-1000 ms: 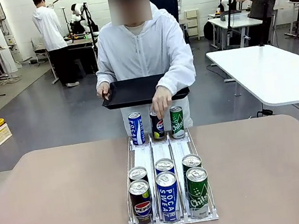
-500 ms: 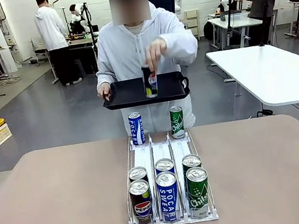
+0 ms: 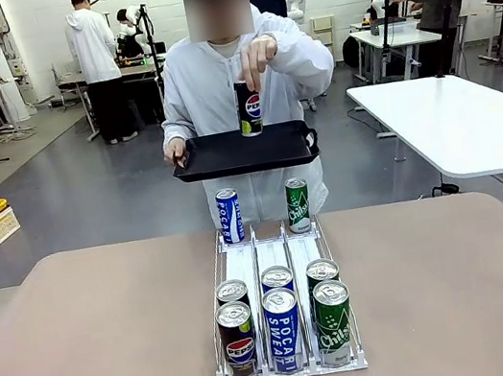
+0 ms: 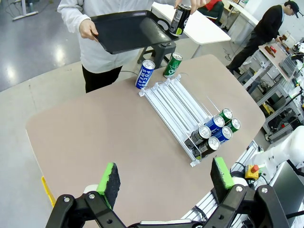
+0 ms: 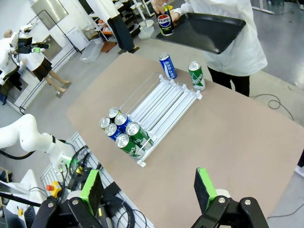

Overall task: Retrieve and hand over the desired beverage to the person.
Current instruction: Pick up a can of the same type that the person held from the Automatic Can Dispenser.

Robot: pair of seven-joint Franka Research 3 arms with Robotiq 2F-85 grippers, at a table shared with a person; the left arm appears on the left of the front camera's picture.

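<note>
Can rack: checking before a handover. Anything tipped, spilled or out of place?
Nothing spilled or tipped. Only oddity: the far row has a gap between the blue can and green can; the person's hand holds a Pepsi can at the black tray.

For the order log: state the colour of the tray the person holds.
Black tray, clearest in the front view.
</note>
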